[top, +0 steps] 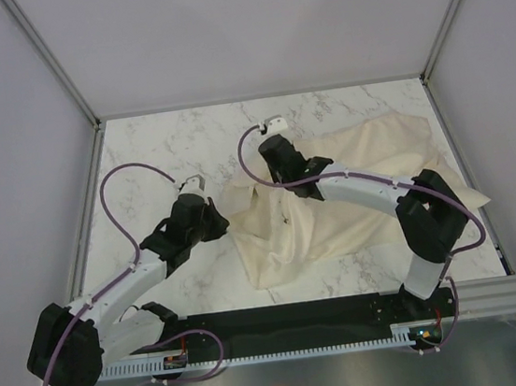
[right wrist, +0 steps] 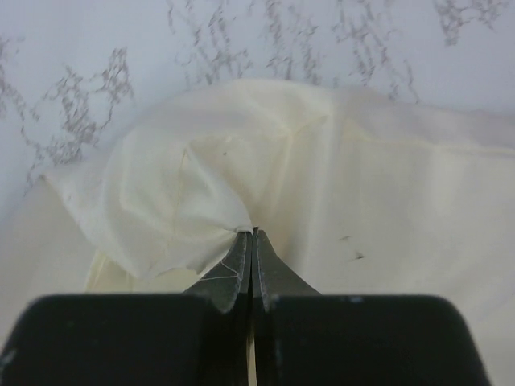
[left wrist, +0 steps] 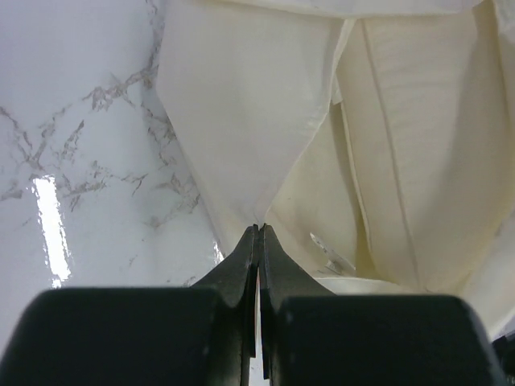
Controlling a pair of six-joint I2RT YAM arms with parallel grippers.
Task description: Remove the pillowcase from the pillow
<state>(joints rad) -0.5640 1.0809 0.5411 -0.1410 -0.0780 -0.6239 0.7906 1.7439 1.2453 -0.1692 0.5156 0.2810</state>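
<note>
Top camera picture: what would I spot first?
A big crumpled cream pillowcase sprawls across the white marble table, right of centre. The right gripper pinches a bunched fold of it, and the left gripper is shut on its left edge.

We see a white, grey-veined bench (top: 168, 147); the cream pillowcase (top: 338, 230) lies rumpled across its right half, reaching the right edge, short of the near edge.
</note>
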